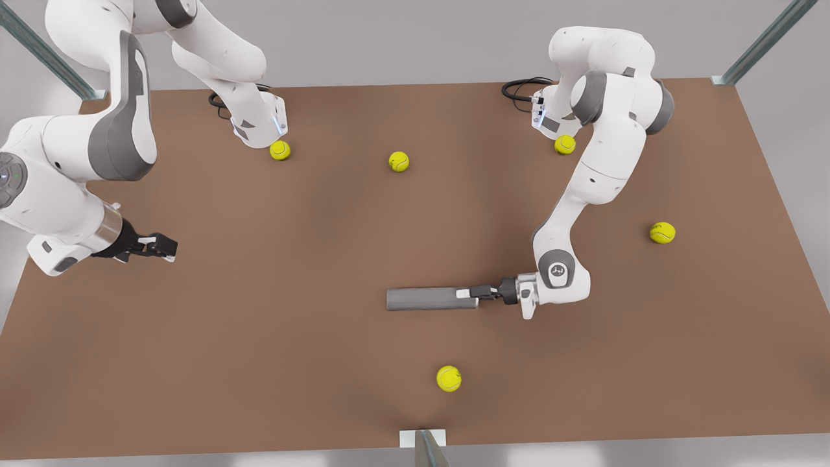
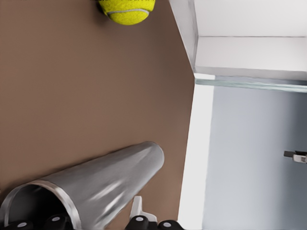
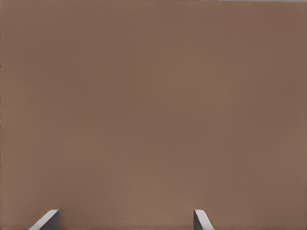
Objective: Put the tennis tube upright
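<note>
Nearest the front camera lies a tennis ball [image 1: 449, 378] on the brown tabletop [image 1: 259, 337], near the front edge; just beyond it our left gripper [image 1: 468, 293] has its fingers [image 1: 464, 293] clenched on the tennis tube [image 1: 425, 299]. In the left wrist view one side of the fingers sits inside the hollow end and the other outside the wall, so the rim [image 2: 45, 188] of the tube [image 2: 105, 179] is pinched between them; the tube lies flat on its side, touching the tabletop [image 2: 72, 96], and runs from the gripper toward the front view's left. From that wrist we also see a ball [image 2: 127, 8] off to the tube's side, well apart from it.

Outward from the fingers, the left arm [image 1: 600, 162] rises toward the far right corner of the front view, where another ball [image 1: 565, 144] sits beside its base; one more ball [image 1: 662, 232] rests near the front view's right edge.

Our right gripper [image 1: 165, 248] waits over the front view's left side, well apart from the tube; its fingers [image 3: 199, 219] are spread and released, with bare tabletop [image 3: 153, 105] between them. Two further balls lie near the far edge: one [image 1: 280, 150] just beside the right arm's base [image 1: 259, 123], one [image 1: 399, 161] near the middle.
</note>
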Robot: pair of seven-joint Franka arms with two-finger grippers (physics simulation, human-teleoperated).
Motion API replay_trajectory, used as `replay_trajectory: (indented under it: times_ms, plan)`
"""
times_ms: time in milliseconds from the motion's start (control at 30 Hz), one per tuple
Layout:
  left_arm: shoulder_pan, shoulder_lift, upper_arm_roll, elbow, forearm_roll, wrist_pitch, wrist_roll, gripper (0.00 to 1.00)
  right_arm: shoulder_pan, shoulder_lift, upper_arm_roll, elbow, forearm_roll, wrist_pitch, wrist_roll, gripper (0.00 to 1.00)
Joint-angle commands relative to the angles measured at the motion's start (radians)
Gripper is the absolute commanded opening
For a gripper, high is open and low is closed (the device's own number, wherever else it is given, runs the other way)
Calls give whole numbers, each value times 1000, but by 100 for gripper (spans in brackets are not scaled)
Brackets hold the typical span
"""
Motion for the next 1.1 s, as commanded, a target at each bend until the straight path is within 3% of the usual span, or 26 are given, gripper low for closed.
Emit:
replay_trajectory:
  times_ms: [0, 300, 700, 1067]
  plan:
    - [0, 0, -1, 0, 0, 0, 0, 42, 1, 1, 0, 0, 0, 0, 1, 100]
    - [0, 0, 0, -2, 3, -3, 0, 32, 4, 1, 0, 0, 2, 0, 1, 100]
    - [1, -22, 2, -6, 11, -6, 0, 29, 12, 1, 0, 0, 2, -2, 1, 100]
    - [1, -97, 6, -8, 161, -8, -133, 23, 24, 12, 2, 3, -1, 1, 4, 100]
